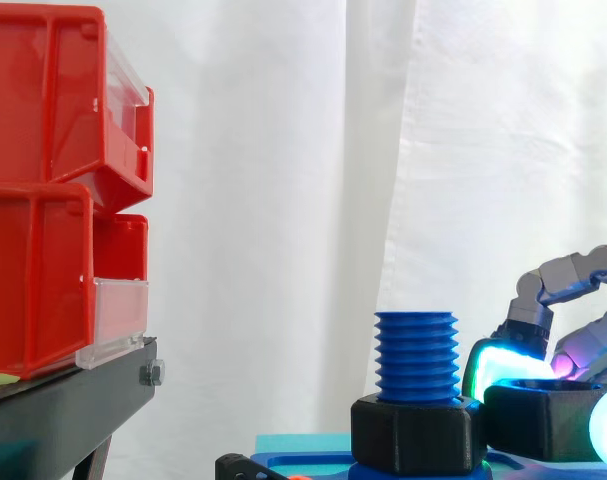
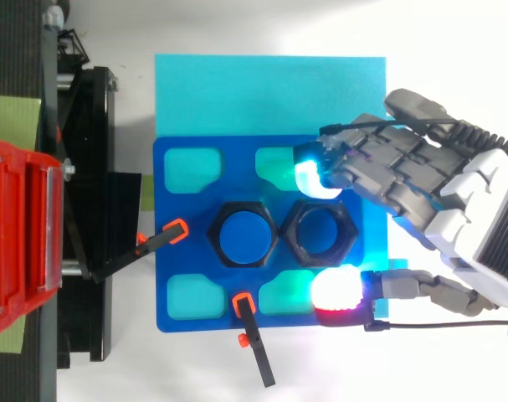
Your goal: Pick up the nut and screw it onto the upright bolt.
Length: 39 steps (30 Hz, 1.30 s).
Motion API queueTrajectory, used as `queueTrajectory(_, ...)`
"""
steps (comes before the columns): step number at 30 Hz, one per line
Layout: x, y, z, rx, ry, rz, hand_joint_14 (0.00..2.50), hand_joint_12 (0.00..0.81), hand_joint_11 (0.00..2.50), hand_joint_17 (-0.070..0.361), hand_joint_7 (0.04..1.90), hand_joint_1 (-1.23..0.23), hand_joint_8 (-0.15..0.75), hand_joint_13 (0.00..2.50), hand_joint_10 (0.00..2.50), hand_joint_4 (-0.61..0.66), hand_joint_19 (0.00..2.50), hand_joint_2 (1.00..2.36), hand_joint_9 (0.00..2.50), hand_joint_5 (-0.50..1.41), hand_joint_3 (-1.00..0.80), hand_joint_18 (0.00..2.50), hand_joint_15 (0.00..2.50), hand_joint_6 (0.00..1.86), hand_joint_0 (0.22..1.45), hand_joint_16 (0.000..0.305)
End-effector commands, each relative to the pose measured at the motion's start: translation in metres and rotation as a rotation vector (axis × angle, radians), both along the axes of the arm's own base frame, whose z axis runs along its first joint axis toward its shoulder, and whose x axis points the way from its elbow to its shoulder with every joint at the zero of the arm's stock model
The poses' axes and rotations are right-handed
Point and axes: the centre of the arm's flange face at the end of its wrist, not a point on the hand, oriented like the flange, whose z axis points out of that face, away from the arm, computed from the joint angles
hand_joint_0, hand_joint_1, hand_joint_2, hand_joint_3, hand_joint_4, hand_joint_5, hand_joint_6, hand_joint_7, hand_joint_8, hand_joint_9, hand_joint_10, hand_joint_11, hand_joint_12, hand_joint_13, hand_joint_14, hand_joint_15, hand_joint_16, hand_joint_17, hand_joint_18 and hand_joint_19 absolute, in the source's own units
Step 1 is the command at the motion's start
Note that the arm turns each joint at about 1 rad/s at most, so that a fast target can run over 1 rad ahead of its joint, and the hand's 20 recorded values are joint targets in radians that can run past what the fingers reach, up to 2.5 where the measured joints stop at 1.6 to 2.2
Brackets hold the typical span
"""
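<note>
A blue threaded bolt (image 1: pixel 416 355) stands upright in a black hex collar (image 1: pixel 416 432) on the blue plate (image 2: pixel 177 251); from above the bolt (image 2: pixel 246 234) sits mid-plate. Just to its right the black nut (image 2: pixel 346 237) lies on the plate, close beside the collar, and it also shows low at the right in the side view (image 1: pixel 543 420). My hand (image 2: pixel 421 180) reaches in from the right. Its fingers are curled around the nut, a cyan fingertip (image 2: pixel 314 177) against the far side and a red thumb pad (image 2: pixel 337 289) against the near side.
The blue plate rests on a cyan sheet (image 2: pixel 262 92). Two black clamps with orange tips (image 2: pixel 166 237) (image 2: pixel 252 335) hold its left and front edges. Red bins (image 1: pixel 43 200) are stacked on a black stand (image 1: pixel 63 405) to the left.
</note>
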Motion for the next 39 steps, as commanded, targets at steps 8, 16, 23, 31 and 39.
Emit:
queueTrajectory(8,-0.004,-0.008,0.027,0.019,-0.022,0.02,0.0,0.264,0.0,0.067,1.06,-0.56,0.268,0.74,0.0,0.25,0.1,1.0,0.67,-0.17,-0.5,0.59,0.0,0.62,0.52,0.03)
queueTrajectory(16,-0.013,-0.021,0.059,-0.001,-0.022,0.029,0.0,0.262,0.0,0.067,1.07,-0.56,0.27,0.74,0.0,0.25,0.1,1.0,0.67,-0.17,-0.5,0.59,0.0,0.61,0.52,0.03)
queueTrajectory(23,-0.007,-0.032,0.07,0.007,-0.047,0.035,0.0,0.263,0.0,0.068,1.07,-0.56,0.269,0.74,0.0,0.25,0.1,1.0,0.67,-0.17,-0.5,0.59,0.0,0.61,0.52,0.03)
queueTrajectory(31,0.018,-0.047,0.108,-0.015,-0.127,0.125,0.0,0.264,0.0,0.068,1.07,-0.55,0.27,0.75,0.0,0.25,0.1,1.0,0.67,-0.17,-0.5,0.6,0.0,0.61,0.52,0.03)
queueTrajectory(39,0.039,-0.043,0.103,-0.056,-0.21,0.159,0.0,0.265,0.0,0.068,1.08,-0.55,0.271,0.76,0.0,0.25,0.11,1.0,0.67,-0.16,-0.5,0.61,0.0,0.61,0.52,0.03)
